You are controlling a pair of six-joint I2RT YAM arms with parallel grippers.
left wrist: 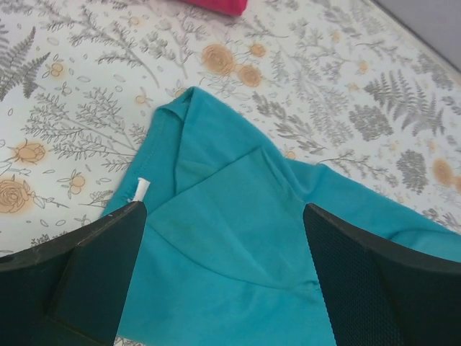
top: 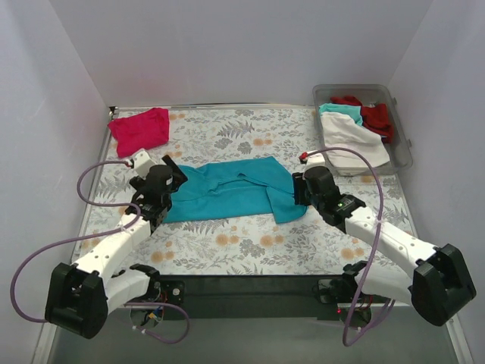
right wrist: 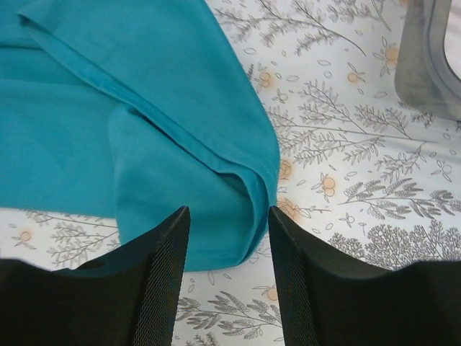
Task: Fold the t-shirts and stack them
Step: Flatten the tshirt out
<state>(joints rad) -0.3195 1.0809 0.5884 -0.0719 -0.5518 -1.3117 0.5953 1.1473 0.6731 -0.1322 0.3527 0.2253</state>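
The teal t-shirt (top: 227,189) is laid across the middle of the table (top: 250,250), folded lengthwise into a long band but not yet into a packet; its left end is straddled by the left gripper (left wrist: 223,213), spread wide and holding nothing; its right hem corner lies between the fingers of the right gripper (right wrist: 229,216), set narrower, with nothing pinched; farther back on the left, a pink t-shirt (top: 140,129) is judged already folded; at far right, a bin (top: 404,140) is filled with a white tee (top: 352,140), a red tee (top: 377,115) and another teal tee (top: 339,110), all unfolded; no stack is begun, so most of the work is judged left.
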